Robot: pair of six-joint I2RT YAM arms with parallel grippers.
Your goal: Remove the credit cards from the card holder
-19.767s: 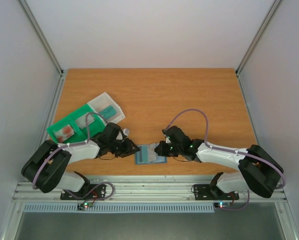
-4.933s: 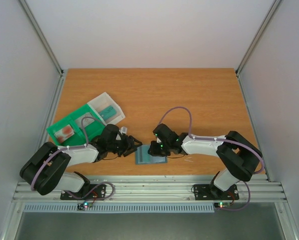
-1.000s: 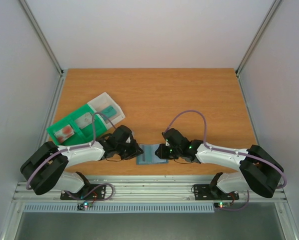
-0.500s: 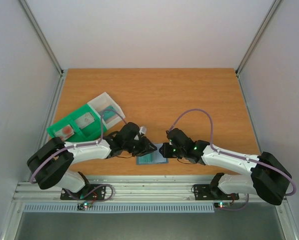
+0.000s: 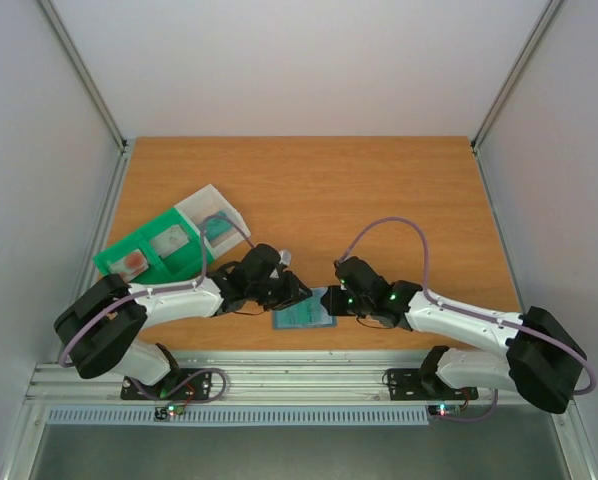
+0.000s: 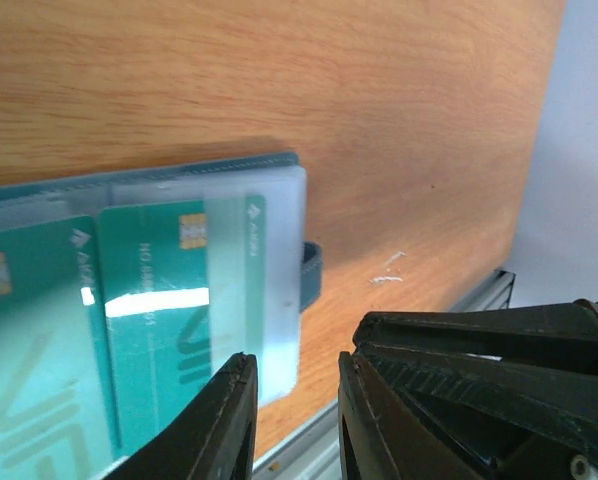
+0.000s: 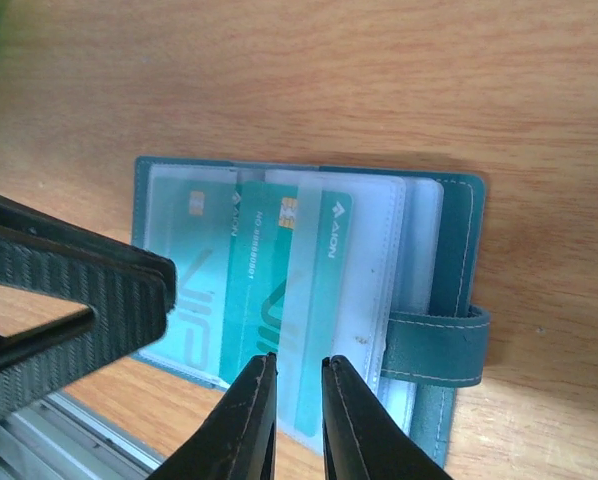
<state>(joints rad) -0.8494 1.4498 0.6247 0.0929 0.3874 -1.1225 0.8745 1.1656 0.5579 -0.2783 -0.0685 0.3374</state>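
Teal credit cards [image 7: 324, 262] fill the open card holder [image 7: 461, 222].

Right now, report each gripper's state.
Left gripper: open a little, nothing seen gripped.
Right gripper: nearly shut above the card holder; whether it grips anything cannot be told.

You can read what looks like "AION" beside a logo on the teal credit cards [image 7: 319, 290]; their number rows are too blurred.
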